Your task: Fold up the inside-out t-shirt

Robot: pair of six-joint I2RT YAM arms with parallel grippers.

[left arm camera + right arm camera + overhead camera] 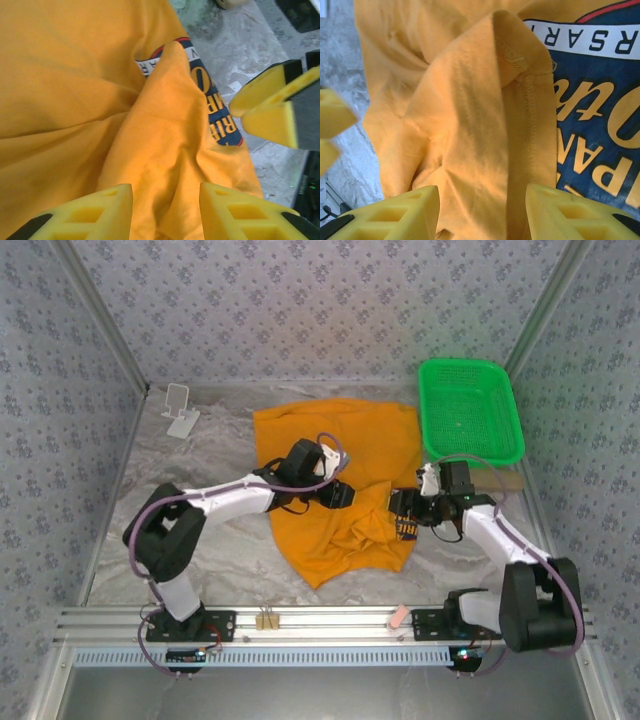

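Observation:
The orange t-shirt (335, 470) lies crumpled and partly folded on the marble table, a flap turned over near its right edge. A dark blue lettered print (592, 100) shows beside that flap (470, 125), with a stitched hem running along it. My left gripper (342, 494) hovers over the shirt's middle, open, its yellow fingertips (112, 205) apart above a wrinkled ridge of cloth (165, 150). My right gripper (402, 510) faces it from the right, open over the flap, nothing pinched between its pads (415, 210). The print (220, 112) is also in the left wrist view.
A green plastic basket (470, 410) stands at the back right, a wooden piece (503, 480) just in front of it. A small white stand (180, 410) sits at the back left. Small clips (266, 619) and a pink item (397, 615) rest on the near rail.

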